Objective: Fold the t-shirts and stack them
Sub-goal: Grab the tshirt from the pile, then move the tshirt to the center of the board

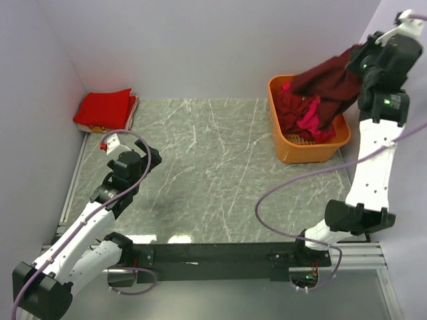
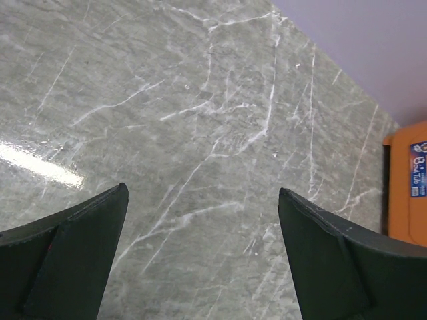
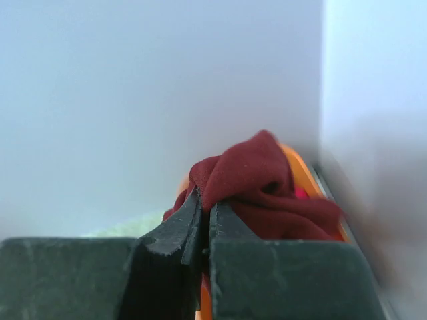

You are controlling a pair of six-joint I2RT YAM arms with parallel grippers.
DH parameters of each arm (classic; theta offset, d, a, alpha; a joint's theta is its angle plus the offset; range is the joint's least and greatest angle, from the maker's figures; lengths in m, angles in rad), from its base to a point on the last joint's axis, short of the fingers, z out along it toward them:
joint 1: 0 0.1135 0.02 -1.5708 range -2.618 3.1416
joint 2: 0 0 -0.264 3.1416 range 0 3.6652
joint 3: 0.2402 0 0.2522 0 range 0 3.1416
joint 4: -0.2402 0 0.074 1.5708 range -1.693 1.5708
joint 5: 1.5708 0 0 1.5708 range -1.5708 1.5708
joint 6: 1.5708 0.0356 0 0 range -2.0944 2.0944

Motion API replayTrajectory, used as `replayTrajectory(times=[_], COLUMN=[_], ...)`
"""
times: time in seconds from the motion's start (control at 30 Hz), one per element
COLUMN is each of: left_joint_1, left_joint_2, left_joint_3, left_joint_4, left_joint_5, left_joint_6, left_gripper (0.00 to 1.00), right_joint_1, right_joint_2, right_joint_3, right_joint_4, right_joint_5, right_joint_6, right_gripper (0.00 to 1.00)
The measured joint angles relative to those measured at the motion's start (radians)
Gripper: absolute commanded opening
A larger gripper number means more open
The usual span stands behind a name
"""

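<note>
One maroon t-shirt (image 1: 327, 77) clenched in right end effector (image 3: 203, 203), left end effector (image 2: 203, 200) released; basket label (image 2: 418, 170) perhaps reads "Bowl Tub".

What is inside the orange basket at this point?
A heap of dark red and magenta-pink cloth lies in the basket. A maroon t-shirt, pinched by the right end effector, trails up out of it. The heap hides whatever lies underneath.

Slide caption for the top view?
Right gripper holds a maroon t-shirt over the orange basket; left gripper hovers open near a folded red stack.
</note>
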Motion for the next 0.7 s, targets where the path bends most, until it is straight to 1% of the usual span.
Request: replayTrajectory(times=[0.17,0.23,0.3,0.37,0.4,0.47,0.53,0.6,0.67,0.7], left_joint_1=[0.000,0.000,0.000,0.000,0.000,0.000,0.000,0.000,0.000,0.000], left_joint_2=[-0.027,-0.042,-0.061,-0.080,-0.087,-0.102,-0.116,-0.126,-0.133,-0.134], left_joint_3=[0.000,0.000,0.000,0.000,0.000,0.000,0.000,0.000,0.000,0.000], left_joint_4=[-0.001,-0.002,-0.007,-0.016,-0.019,-0.027,-0.041,-0.058,-0.084,-0.097], left_joint_5=[0.008,0.009,0.008,0.007,0.006,-0.004,-0.019,-0.041,-0.064,-0.075], left_joint_6=[0.000,0.000,0.000,0.000,-0.001,-0.004,-0.012,-0.027,-0.049,-0.061], left_gripper=[1.00,1.00,0.99,0.99,1.00,1.00,0.99,0.99,0.99,0.99], right_joint_1=[0.014,0.037,0.105,0.224,0.322,0.459,0.584,0.642,0.668,0.673], right_joint_2=[-0.026,-0.044,-0.066,-0.080,-0.081,-0.076,-0.061,-0.058,-0.076,-0.093], right_joint_3=[0.147,0.160,0.157,0.155,0.155,0.155,0.153,0.128,0.039,-0.026], right_joint_4=[0.032,0.053,0.059,0.054,0.050,0.038,0.026,0.028,0.050,0.069], right_joint_5=[-0.116,-0.153,-0.170,-0.172,-0.162,-0.169,-0.206,-0.236,-0.251,-0.248], right_joint_6=[0.020,0.035,0.043,0.027,0.011,-0.009,-0.016,-0.015,-0.004,0.005], right_gripper=[0.00,0.00,0.00,0.00,0.00,0.00,0.00,0.00,0.02,0.05])
